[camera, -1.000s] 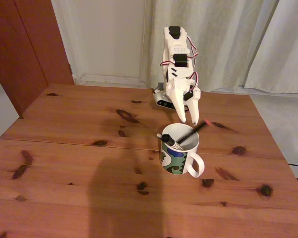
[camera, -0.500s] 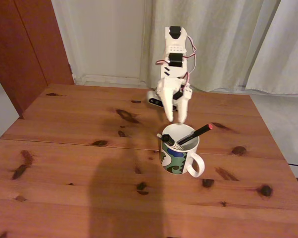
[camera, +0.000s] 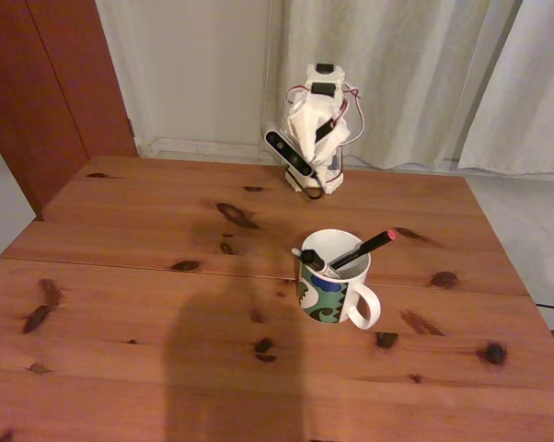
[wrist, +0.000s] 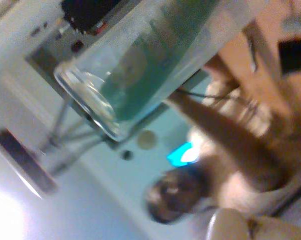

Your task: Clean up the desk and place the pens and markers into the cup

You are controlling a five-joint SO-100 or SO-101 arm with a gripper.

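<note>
cup [camera: 332,285]: 1 | pens inside: 2 | gripper [camera: 316,187]: jaw state unclear

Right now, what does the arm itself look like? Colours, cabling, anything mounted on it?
In the fixed view the arm is white plastic with black servo blocks showing at the joints. Thin red and white wires loop along its side. A dark oblong camera module with small lenses is mounted low on its left. No printed markings are readable.

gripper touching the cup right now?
Apart. The fixed view shows the gripper folded back at the desk's far edge, bare wood between it and the cup.
</note>
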